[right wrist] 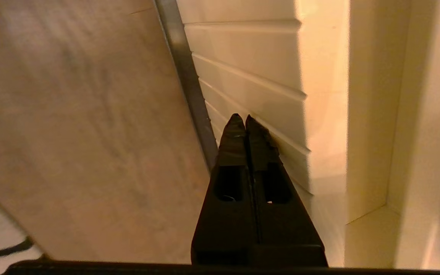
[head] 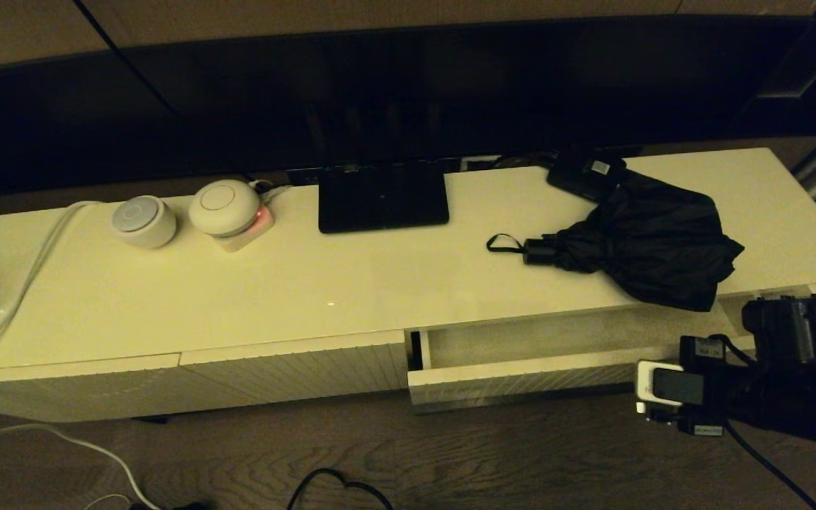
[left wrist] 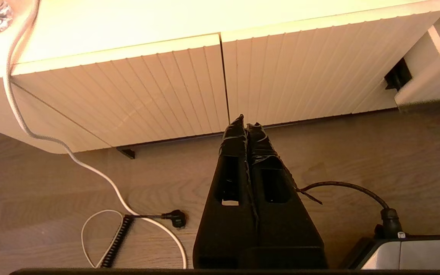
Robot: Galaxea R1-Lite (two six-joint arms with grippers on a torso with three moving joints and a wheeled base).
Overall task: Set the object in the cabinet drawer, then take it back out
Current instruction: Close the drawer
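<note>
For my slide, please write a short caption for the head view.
Black umbrella lies on the cabinet top above the partly open drawer; right gripper, shut, at the drawer front.

A black umbrella point(head: 652, 244) lies on the cream cabinet top point(head: 309, 283); the cream drawer point(head: 521, 379) front is finely ribbed.

This looks like a living room in a home, lit warmly and rather dimly. A long, low cream-white media cabinet point(head: 295, 283) with ribbed fronts stands on wood-grain flooring point(left wrist: 71, 198), and a wide dark screen point(head: 408, 92), probably a television, rises behind it on a flat black stand point(head: 382, 196). Two small round white devices point(head: 181, 210) sit on the top, and a white cable point(head: 18, 297) trails over the edge to the floor.
</note>
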